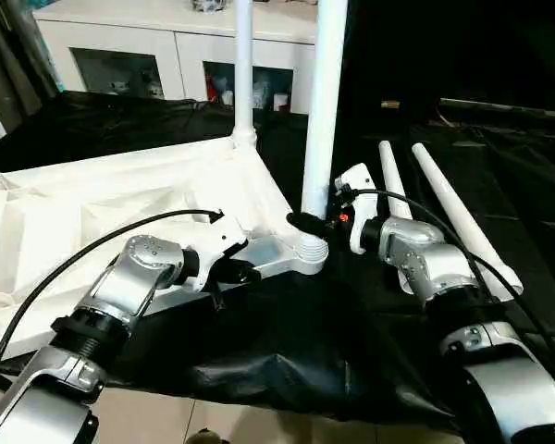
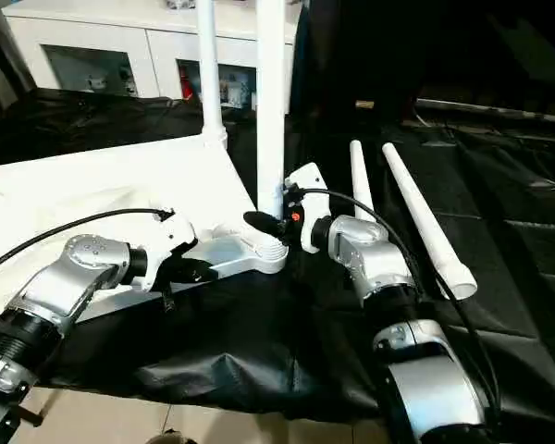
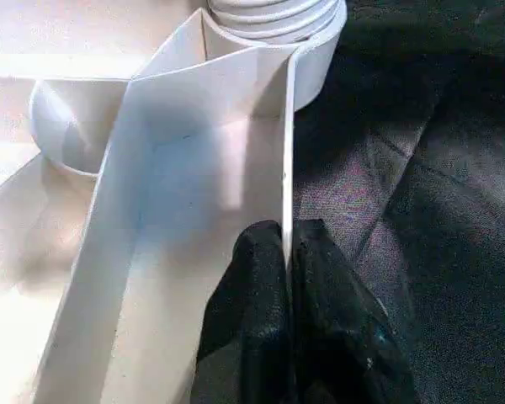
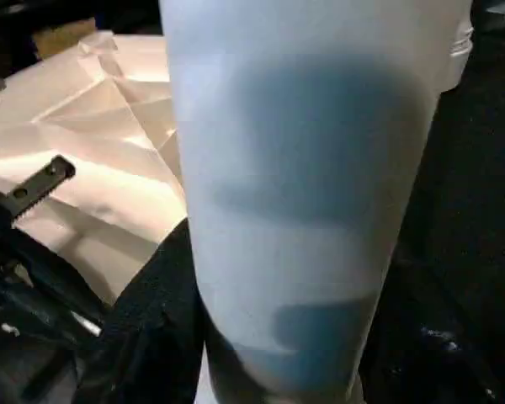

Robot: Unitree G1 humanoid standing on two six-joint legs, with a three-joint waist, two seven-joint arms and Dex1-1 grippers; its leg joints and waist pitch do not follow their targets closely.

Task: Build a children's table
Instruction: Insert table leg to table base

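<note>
One tabletop lies underside-up on the black cloth, at 9 o'clock in the head view; four legs total, two standing in corner sockets (near leg at centre, far leg at 12) and two loose legs lying side by side at 2 o'clock. Left gripper is clamped shut on the tabletop's thin edge wall near the socket; right gripper is closed around the near leg's base. White cabinet stands behind at 11 o'clock.
</note>
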